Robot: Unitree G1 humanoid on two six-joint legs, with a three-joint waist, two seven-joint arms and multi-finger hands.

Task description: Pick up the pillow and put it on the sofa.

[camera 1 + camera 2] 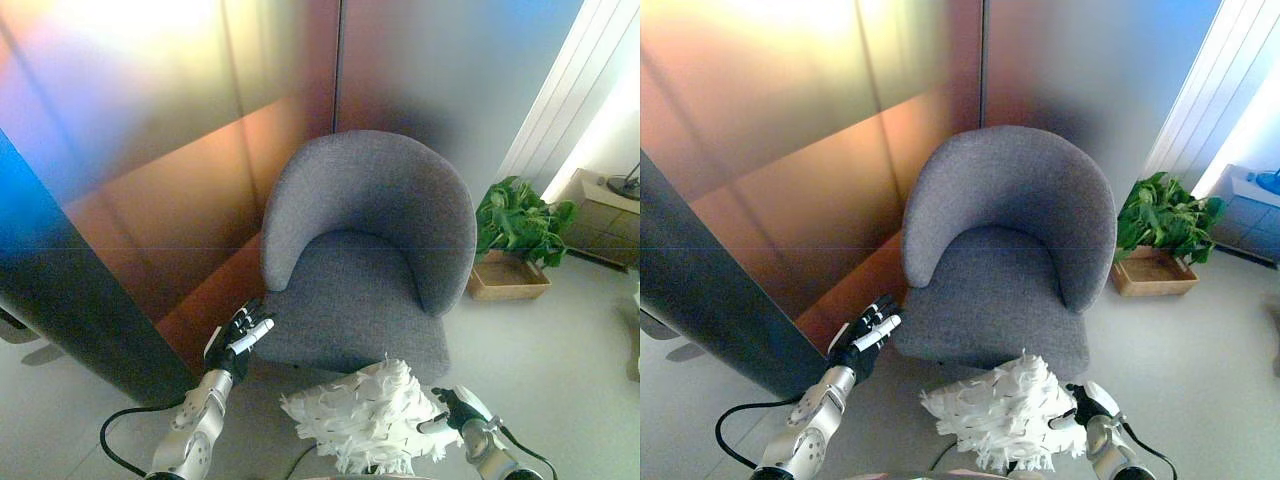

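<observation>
From my station, the left eye view showed a low cabinet [608, 215] at the far right with a dark object on top; the right eye view showed it too. The white shaggy pillow [365, 418] hung low in front of the grey sofa [365, 250], not on the seat. My right hand [1083, 408] pressed against the pillow's right side; its fingers seemed spread against the fringe, though partly hidden. My left hand [865, 335] hovered apart by the seat's front left corner, fingers straight. A potted plant [1162, 225] stood right of the sofa.
</observation>
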